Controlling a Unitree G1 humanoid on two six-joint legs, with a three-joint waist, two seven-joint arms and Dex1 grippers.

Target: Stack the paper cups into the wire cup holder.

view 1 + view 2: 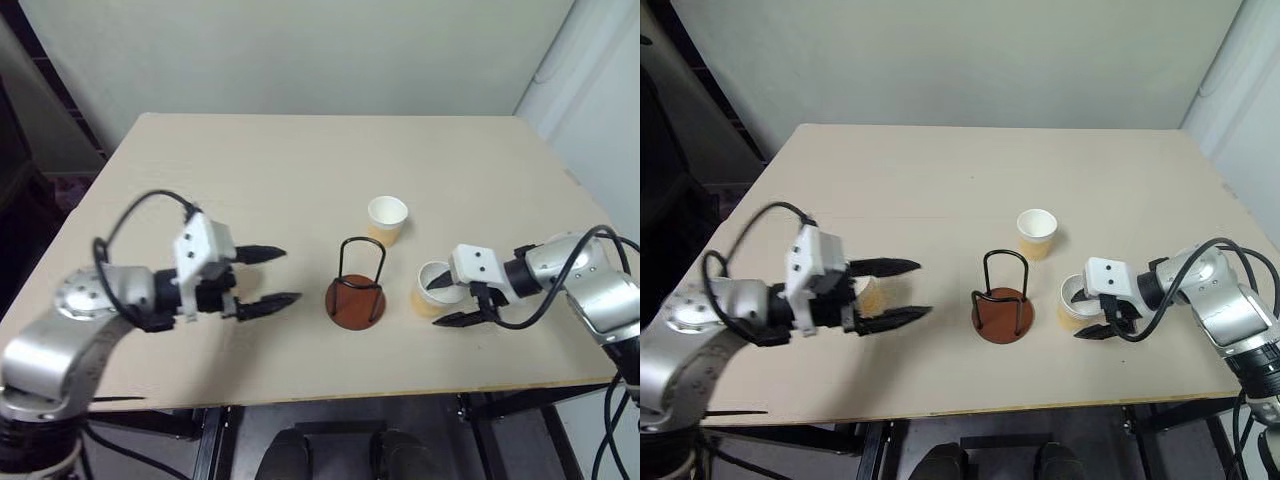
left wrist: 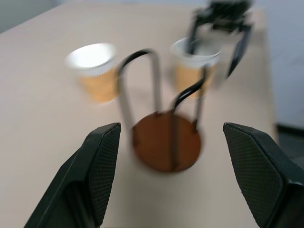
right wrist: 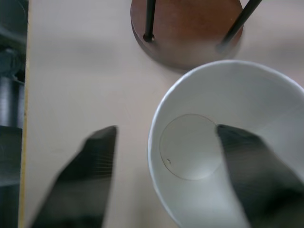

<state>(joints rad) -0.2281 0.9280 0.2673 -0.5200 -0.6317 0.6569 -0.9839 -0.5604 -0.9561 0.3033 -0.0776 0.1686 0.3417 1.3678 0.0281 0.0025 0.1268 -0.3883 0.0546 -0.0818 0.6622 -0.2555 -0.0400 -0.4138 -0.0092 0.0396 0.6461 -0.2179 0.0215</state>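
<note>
**Right gripper straddles a cup wall beside the empty holder**

The wire cup holder (image 1: 356,292) stands upright near the middle of the counter (image 1: 300,170), its loops holding nothing. One paper cup (image 1: 387,219) sits upright just behind it. A second cup (image 1: 433,288) stands just to its right, and the right gripper (image 1: 452,300) is at it: one finger reaches inside the cup, the other hangs outside its wall, the jaws partly spread and not visibly pinching. A third cup (image 1: 871,296) stands on the counter behind the left gripper (image 1: 262,277), whose jaws are spread wide and empty, pointing toward the holder from well to its left.
</note>
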